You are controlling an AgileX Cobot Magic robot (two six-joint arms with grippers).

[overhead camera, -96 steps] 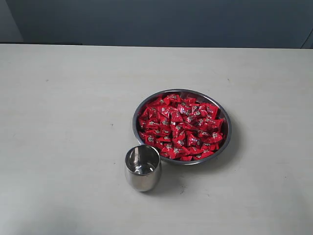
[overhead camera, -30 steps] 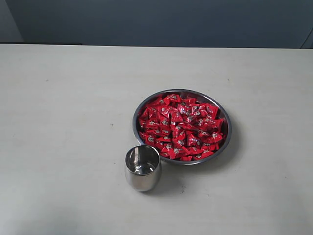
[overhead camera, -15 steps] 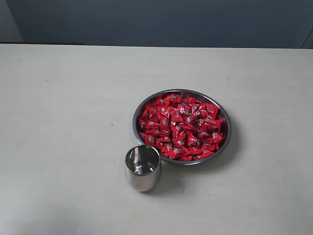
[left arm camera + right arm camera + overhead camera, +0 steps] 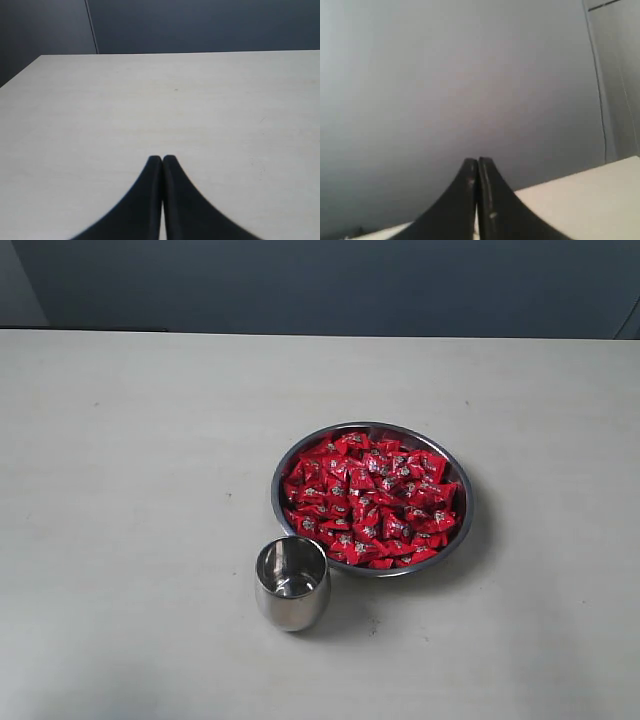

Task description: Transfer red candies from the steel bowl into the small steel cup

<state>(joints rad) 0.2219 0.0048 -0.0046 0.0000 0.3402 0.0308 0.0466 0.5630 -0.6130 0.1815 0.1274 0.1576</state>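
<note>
The left gripper (image 4: pixel 162 159) is closed: its two black fingers (image 4: pixel 145 200) are pressed together from base to tip, and nothing is held between them. It hangs over the bare, pale table (image 4: pixel 150 100). Ahead of the fingertips the tabletop runs on to its far edge, with one tiny dark speck (image 4: pixel 176 90) on it, and past that edge stands a dark wall (image 4: pixel 200 25).

In the exterior view, the small steel cup (image 4: pixel 292 582) stands upright with its mouth up, and its inside shows bare polished steel. Just to its right and a little further back sits the steel bowl (image 4: pixel 376 425). The cup is close against the bowl's near rim, but I cannot tell whether the two touch. The red candies (image 4: pixel 370 498) are heaped in the bowl and fill it almost to the rim, each with a small pale mark on its wrapper.

No single view shows both the jaws and these things, so I cannot tell where the cup, bowl and candies lie relative to either pair.

The right gripper (image 4: pixel 478 161) is closed too. Its black fingers meet along their whole length with nothing between them. The tips point at a plain grey wall (image 4: pixel 445 75), and a strip of the pale table shows beneath and beside them.
</note>
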